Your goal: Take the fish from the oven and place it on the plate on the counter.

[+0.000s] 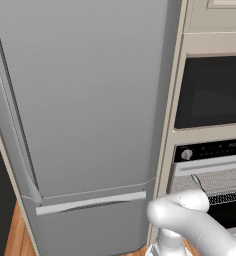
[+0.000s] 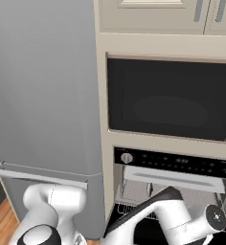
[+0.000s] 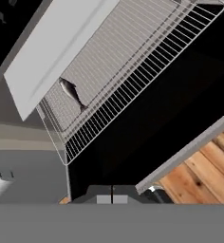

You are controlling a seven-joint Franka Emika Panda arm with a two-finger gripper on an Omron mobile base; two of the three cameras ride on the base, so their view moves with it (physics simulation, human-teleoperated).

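We are reaching for the fish (image 3: 72, 93). It lies on the oven (image 1: 210, 172) rack (image 3: 133, 61), up ahead of our claw (image 3: 112, 194) (shut tight, holding nothing). Next we must open it and move closer.

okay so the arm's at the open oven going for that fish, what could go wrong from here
The jaws are shut, so they must open before reaching the fish or they will just push it. The fish lies on a wire rack near the oven side wall, so a nudge could slide it deeper. The arm could clip the open door.
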